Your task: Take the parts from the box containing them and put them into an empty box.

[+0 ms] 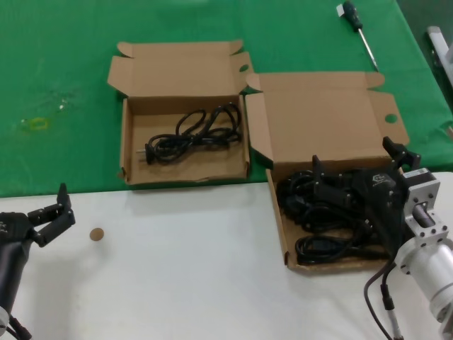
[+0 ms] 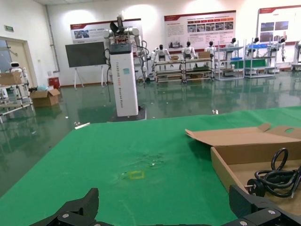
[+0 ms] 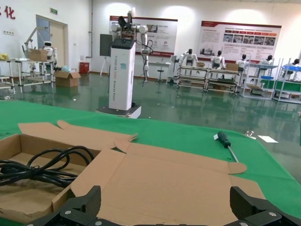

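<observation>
The right end effector (image 1: 357, 185) is above the source box (image 1: 279, 205), the one with the broad, tall lid, poised right over the tangle of black cables (image 1: 318, 212) heaped in its tray. Its two fingers stand apart, as the right wrist view also shows, and I can't see them closed on any cable yet. So this reads as the reach-and-grasp step: the pick is being lined up, not completed.

Next to that box, touching it at the lid corner on the robot's left side, sits the receiving box (image 1: 134, 173) with the shorter lid. One coiled black power cord (image 1: 195, 133) already lies in its tray, so it isn't strictly empty now.

The left end effector (image 1: 51, 216) waits well away from the source box, over the white part of the surface (image 1: 191, 283), fingers spread, holding nothing.

The next move, I'd say, calls for closing on a single cable loop and lifting straight up. These cords look intertwined, so dragging neighbours out is the risk. Then carry it across to the receiving box.
</observation>
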Available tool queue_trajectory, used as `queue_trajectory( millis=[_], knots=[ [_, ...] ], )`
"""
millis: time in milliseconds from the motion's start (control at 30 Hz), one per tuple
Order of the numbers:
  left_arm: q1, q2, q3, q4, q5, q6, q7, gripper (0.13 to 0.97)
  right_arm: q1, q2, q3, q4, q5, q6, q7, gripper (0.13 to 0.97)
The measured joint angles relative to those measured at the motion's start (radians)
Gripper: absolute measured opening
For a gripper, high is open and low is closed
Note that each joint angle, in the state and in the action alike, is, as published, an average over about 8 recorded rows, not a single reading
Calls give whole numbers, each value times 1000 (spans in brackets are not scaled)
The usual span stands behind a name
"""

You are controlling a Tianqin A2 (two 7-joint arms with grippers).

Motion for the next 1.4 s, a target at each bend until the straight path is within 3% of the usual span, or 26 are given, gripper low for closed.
queue_trajectory(
  millis=[1400],
  knots=[
    [0, 0, 0, 0, 0, 0, 0, 966, 0, 0, 0, 0, 0, 0, 0, 966]
  ],
)
